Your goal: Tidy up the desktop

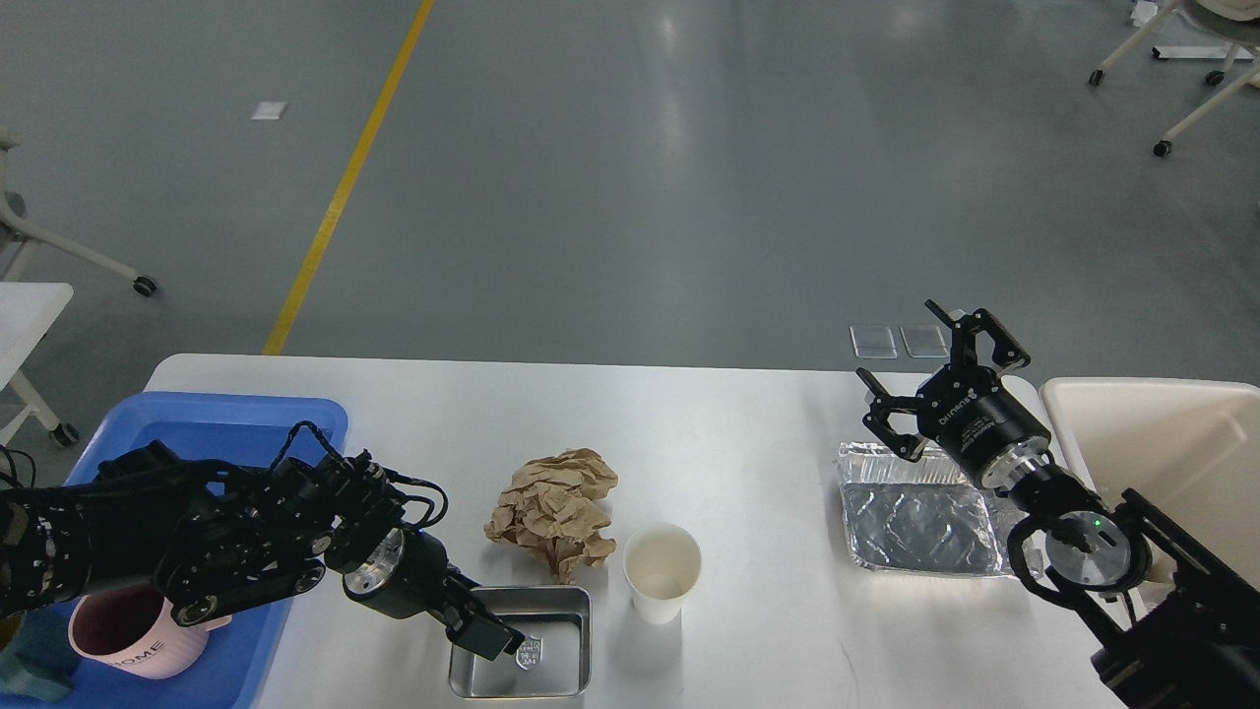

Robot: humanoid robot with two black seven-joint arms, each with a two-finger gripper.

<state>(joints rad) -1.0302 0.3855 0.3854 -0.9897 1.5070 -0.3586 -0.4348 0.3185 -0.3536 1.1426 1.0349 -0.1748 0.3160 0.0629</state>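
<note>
The white desktop point(748, 433) carries a crumpled brown paper ball point(556, 507), a white paper cup point(661, 571), a shallow steel tray point(561, 650) and a foil tray point(915, 527). My left gripper point(489, 638) reaches down over the steel tray's left part. Its dark fingers merge, so I cannot tell whether they are open or holding the rim. Above the foil tray's far edge my right gripper point(940, 369) stands open and empty, fingers pointing away from me.
A blue plastic tray point(197, 423) at the left holds a pink mug point(128, 635), partly hidden by my left arm. A beige bin point(1162, 443) stands off the table's right end. Rolling chair legs are on the floor far off.
</note>
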